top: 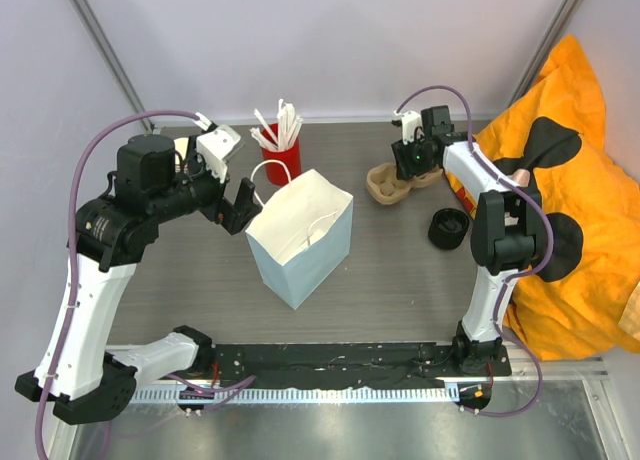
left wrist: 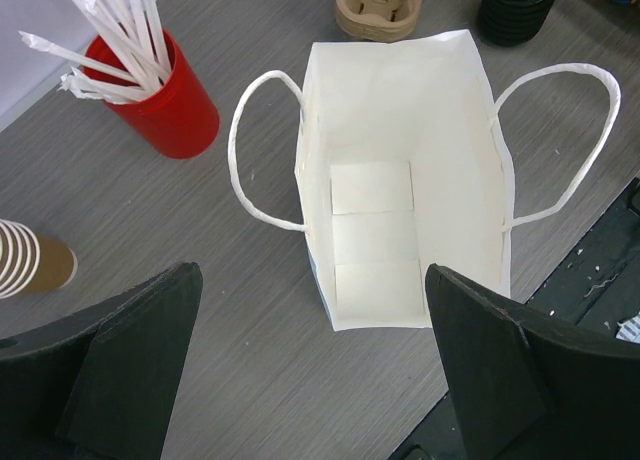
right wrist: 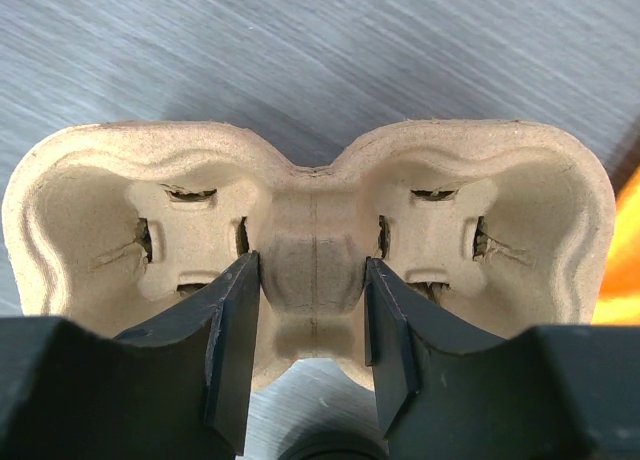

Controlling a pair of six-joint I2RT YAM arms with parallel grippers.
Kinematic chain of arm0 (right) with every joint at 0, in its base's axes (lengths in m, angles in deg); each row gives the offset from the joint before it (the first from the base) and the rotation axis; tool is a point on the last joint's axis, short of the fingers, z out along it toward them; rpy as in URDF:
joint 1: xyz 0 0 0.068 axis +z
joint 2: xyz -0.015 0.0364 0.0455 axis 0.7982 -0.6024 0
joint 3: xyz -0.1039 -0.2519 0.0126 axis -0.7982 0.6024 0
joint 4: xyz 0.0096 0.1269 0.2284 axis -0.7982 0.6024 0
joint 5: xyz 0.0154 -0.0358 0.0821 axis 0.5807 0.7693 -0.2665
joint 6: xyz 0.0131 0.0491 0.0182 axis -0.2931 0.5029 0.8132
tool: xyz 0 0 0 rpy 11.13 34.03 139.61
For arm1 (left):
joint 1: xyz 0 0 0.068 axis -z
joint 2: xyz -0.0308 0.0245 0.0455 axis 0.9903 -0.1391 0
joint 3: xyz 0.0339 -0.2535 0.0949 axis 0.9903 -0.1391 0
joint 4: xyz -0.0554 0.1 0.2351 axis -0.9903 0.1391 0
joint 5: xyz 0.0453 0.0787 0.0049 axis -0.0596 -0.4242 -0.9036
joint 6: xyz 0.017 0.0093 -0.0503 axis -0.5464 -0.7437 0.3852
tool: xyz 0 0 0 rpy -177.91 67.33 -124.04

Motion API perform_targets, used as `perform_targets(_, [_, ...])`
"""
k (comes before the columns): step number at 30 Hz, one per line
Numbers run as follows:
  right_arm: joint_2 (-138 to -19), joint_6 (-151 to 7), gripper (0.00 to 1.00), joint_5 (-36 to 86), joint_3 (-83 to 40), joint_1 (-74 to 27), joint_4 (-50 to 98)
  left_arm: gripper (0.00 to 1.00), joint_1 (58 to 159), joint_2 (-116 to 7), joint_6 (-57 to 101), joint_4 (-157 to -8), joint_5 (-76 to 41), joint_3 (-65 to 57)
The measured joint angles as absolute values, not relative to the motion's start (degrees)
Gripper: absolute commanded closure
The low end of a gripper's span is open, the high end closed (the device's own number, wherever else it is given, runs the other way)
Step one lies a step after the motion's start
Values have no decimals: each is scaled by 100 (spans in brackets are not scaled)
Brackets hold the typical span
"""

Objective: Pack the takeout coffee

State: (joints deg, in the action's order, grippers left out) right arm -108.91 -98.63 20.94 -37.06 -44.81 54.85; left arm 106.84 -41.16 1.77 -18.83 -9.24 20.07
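Observation:
The takeout coffee, a stack of tan paper cups (left wrist: 35, 260) with white rolled rims, shows at the left edge of the left wrist view, on the table beside the red cup. A paper bag (top: 300, 235), light blue outside and white inside, stands open in the middle, and its inside (left wrist: 405, 180) is bare. My left gripper (top: 228, 195) hovers just left of the bag, open wide with nothing between its fingers (left wrist: 130, 370). My right gripper (top: 410, 160) is at the back right, shut on the centre ridge of the moulded cardboard cup carrier (right wrist: 310, 210). Both carrier sockets hold nothing.
A red cup of white wrapped sticks (top: 281, 150) stands behind the bag. A black stack of lids (top: 449, 228) sits right of the bag, near the carrier (top: 388, 185). An orange and black cloth (top: 570, 180) fills the right side. The bag's handles (left wrist: 560, 145) splay outward.

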Motion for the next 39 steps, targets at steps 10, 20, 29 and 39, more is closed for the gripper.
perform_targets(10, [-10902, -9780, 58, 2404, -3511, -4424, 5332, 0, 10671, -4105, 183, -1883, -922, 2007])
perform_targets(20, [-10904, -9669, 52, 2317, -3592, -4499, 5376, 0, 10663, -4099, 190, -1883, -918, 2007])
perform_targets(29, [-10904, -9706, 40, 2426, -3590, -4492, 5341, 0, 10634, -4099, 192, -1883, -878, 2007])
perform_targets(39, [-10906, -9724, 42, 2424, -3590, -4492, 5339, 0, 10623, -4099, 192, -1883, -874, 2007])
